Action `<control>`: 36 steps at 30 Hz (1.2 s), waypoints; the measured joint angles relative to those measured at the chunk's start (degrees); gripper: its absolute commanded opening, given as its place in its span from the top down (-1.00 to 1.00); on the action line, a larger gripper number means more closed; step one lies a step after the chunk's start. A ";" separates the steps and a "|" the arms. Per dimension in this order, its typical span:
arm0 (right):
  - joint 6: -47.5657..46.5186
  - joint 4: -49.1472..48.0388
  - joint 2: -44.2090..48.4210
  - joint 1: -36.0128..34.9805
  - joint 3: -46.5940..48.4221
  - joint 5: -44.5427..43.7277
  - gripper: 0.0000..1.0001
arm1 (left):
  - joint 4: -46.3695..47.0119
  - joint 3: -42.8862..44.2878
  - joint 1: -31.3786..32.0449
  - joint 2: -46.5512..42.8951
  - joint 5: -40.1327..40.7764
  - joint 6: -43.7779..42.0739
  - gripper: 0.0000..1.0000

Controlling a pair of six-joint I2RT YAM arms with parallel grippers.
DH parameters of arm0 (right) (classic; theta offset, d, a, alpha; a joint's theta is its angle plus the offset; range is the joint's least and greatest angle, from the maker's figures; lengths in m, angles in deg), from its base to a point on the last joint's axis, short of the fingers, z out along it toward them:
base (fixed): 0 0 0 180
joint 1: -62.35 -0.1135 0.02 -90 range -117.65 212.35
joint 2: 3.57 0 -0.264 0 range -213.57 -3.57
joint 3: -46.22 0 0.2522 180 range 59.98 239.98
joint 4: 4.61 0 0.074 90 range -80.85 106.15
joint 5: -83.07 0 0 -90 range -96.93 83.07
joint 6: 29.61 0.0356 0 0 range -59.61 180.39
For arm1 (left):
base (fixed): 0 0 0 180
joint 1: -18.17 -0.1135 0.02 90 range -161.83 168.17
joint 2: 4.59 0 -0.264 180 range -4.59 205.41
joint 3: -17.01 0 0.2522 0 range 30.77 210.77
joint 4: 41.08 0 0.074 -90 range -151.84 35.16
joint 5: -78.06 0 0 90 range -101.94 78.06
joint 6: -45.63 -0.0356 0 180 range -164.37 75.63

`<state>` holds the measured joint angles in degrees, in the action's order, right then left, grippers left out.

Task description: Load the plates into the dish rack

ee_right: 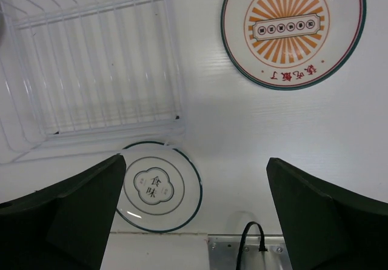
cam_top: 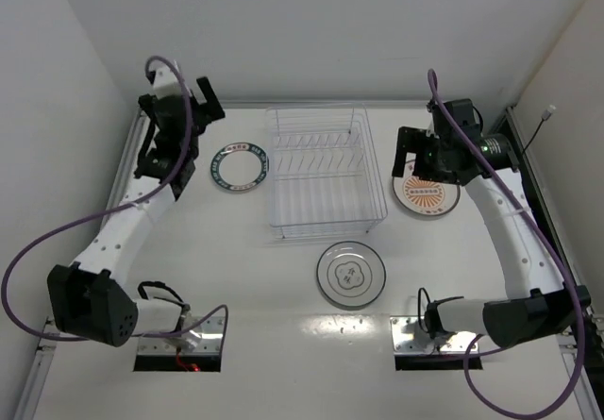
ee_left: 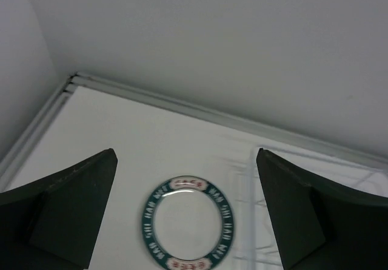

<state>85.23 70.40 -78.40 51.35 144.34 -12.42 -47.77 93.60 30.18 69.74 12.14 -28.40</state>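
The clear dish rack [cam_top: 323,170] stands at the back middle of the table with no plates in it; it also shows in the right wrist view [ee_right: 91,70]. The teal-rimmed plate [cam_top: 239,167] lies flat to the rack's left, seen below my left gripper [ee_left: 185,155] in the left wrist view [ee_left: 188,222]. The orange sunburst plate [cam_top: 427,193] lies to the rack's right [ee_right: 293,30]. The grey-ringed flower plate [cam_top: 351,274] lies in front of the rack [ee_right: 159,185]. My left gripper [cam_top: 179,99] and right gripper [cam_top: 420,160] hover open and empty.
White walls close the table at the back and both sides, with a raised rail [ee_left: 182,103] along the back edge. Metal base plates with cables [cam_top: 179,340] [cam_top: 429,335] sit at the near edge; one shows in the right wrist view [ee_right: 242,252].
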 measured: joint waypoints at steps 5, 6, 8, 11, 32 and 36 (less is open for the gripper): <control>1.14 -0.17 -0.63 0.42 -0.13 -2.78 -1.00 | -18.60 12.04 3.87 -4.76 -2.08 11.06 -1.00; 1.14 -1.42 -0.66 0.90 -1.05 -2.64 -1.00 | -21.51 11.78 4.07 -5.86 -4.72 12.74 -1.00; 1.18 -4.72 -0.28 2.78 -4.94 -1.57 -1.00 | -25.42 10.43 4.07 -7.26 -10.67 15.37 -1.00; 1.64 -9.14 0.09 8.28 -13.55 1.31 -0.82 | -29.46 7.58 3.96 -8.28 -17.42 18.71 -1.00; 2.60 -26.32 -22.88 43.60 -28.44 28.37 -0.67 | -30.12 -0.20 -1.33 -15.61 -22.88 23.69 -1.00; 2.16 -26.95 -28.17 45.11 -26.18 29.92 -0.50 | -30.18 -1.64 -1.40 -15.45 -23.56 23.69 -1.00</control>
<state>87.39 43.45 -106.57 96.46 118.15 17.50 -77.96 91.96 28.78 54.29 -11.42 -4.71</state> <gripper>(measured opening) 0.802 1.000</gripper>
